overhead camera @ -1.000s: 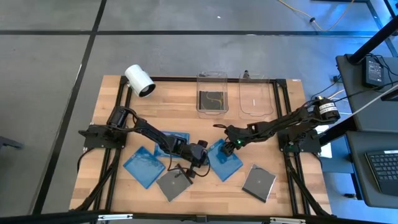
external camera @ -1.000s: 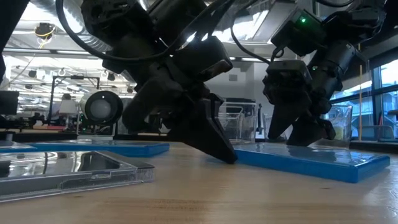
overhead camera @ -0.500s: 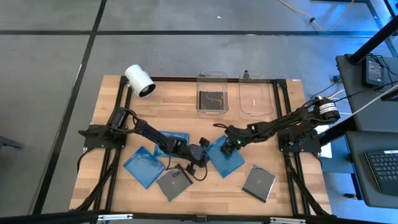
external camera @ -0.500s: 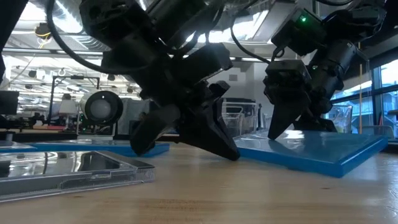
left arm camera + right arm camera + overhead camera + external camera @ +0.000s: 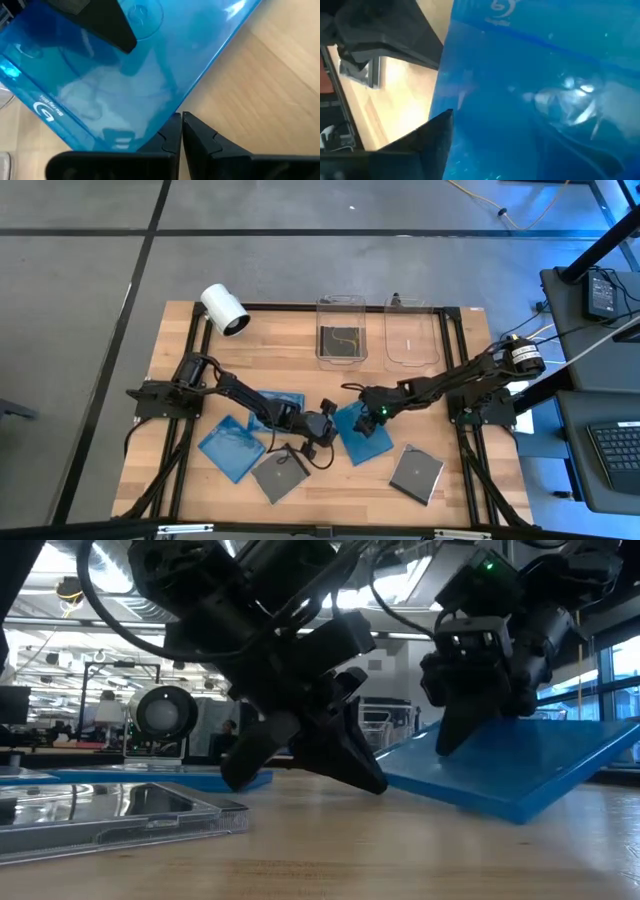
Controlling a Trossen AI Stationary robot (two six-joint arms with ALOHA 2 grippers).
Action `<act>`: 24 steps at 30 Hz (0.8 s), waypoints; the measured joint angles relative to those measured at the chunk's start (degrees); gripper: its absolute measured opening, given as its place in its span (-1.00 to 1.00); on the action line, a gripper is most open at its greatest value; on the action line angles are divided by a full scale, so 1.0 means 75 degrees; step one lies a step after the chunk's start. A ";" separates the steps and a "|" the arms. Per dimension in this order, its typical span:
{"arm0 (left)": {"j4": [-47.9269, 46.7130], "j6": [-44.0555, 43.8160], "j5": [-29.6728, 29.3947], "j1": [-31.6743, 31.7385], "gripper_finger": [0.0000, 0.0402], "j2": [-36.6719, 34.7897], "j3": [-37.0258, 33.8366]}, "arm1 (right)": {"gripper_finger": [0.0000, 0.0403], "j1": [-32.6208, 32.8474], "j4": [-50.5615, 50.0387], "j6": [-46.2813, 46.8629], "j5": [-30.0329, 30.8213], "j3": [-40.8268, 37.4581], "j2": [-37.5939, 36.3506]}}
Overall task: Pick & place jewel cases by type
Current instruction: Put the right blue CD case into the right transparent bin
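Right claw [image 5: 366, 423], still open, props a blue jewel case [image 5: 362, 434] mid-tabletop [image 5: 450, 495], one edge tilted up. Left claw [image 5: 322, 432], fingers pressed together, rests its tips on the wood beside that case's left edge.

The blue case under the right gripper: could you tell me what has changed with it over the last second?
The right gripper has tilted the blue case, lifting one edge while the other rests on the table. The shut left gripper stayed braced against the low edge. The other cases haven't moved.
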 joint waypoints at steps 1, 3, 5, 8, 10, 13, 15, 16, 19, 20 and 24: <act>-0.0006 -0.0015 0.0002 -0.0002 -0.93 -0.0003 0.0000 | 0.23 -0.0004 -0.0002 -0.0072 -0.0023 0.0000 -0.0011; -0.0070 -0.0018 0.0010 -0.0005 -0.93 -0.0003 0.0000 | 0.15 -0.0002 0.0026 -0.0209 -0.0020 0.0000 -0.0015; -0.0106 -0.0093 0.0012 -0.0005 -0.93 -0.0003 0.0000 | 0.06 -0.0004 0.0038 -0.0220 -0.0020 0.0006 -0.0020; -0.0205 -0.0303 0.0021 -0.0008 -0.92 -0.0009 0.0003 | -0.08 -0.0004 0.0073 -0.0254 -0.0020 0.0009 -0.0026; -0.0243 -0.0424 0.0018 -0.0008 -0.92 -0.0017 0.0009 | -0.18 -0.0009 0.0106 -0.0347 -0.0069 0.0009 -0.0037; -0.0288 -0.0519 -0.0051 -0.0081 -0.91 -0.0020 0.0009 | -0.30 -0.0017 0.0128 -0.0401 -0.0125 0.0017 -0.0038; -0.0330 -0.0540 -0.0063 -0.0095 -0.92 -0.0022 0.0013 | -0.37 -0.0015 0.0147 -0.0409 -0.0144 0.0023 -0.0041; -0.0354 -0.0540 -0.0052 -0.0095 -0.93 -0.0024 0.0017 | -0.40 -0.0015 0.0150 -0.0412 -0.0152 0.0023 -0.0041; -0.0393 -0.0542 -0.0025 -0.0092 -0.94 -0.0032 0.0023 | -0.47 -0.0015 0.0149 -0.0415 -0.0160 0.0026 -0.0041; -0.0417 -0.0510 -0.0011 -0.0092 -0.94 -0.0056 0.0023 | -0.49 -0.0015 0.0164 -0.0417 -0.0169 0.0029 -0.0041; -0.0870 -0.0194 -0.0240 -0.0104 -0.93 -0.0366 0.0016 | -0.55 -0.0015 0.0211 -0.0415 -0.0335 0.0029 -0.0041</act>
